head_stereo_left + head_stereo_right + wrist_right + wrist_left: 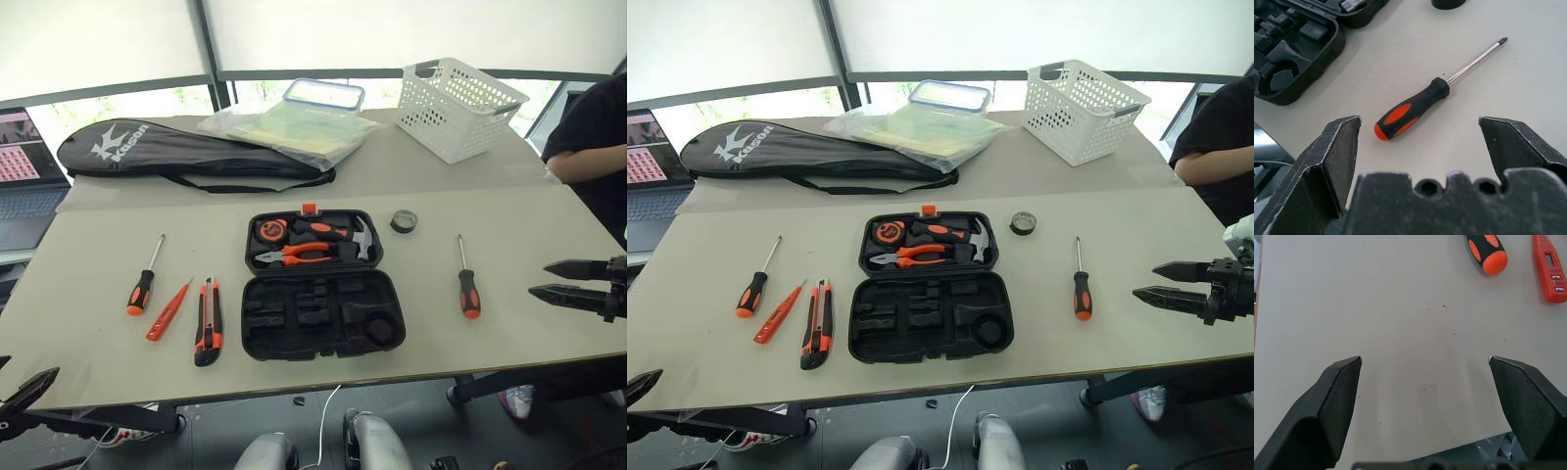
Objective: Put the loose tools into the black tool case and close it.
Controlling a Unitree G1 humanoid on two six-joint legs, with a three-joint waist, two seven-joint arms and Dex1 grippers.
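Loose tools are lying on the bench (88, 323) around the black tool case (315, 284), which is sitting open at the centre with pliers (294, 257), a hammer (361, 238) and a tape measure (271, 231) in its far half. The right gripper (566, 279) is hovering at the bench's 3 o'clock edge, jaws spread wide and empty, pointing at the right screwdriver (468, 284) just beside it. The left gripper (1425, 361) is hanging wide open and empty over the 8 o'clock corner. Toward 9 o'clock of the case, the utility knife (208, 321), the tester screwdriver (167, 311) and the left screwdriver (143, 282) are lying side by side. The tape roll (404, 221) is sitting at the case's 1 o'clock.
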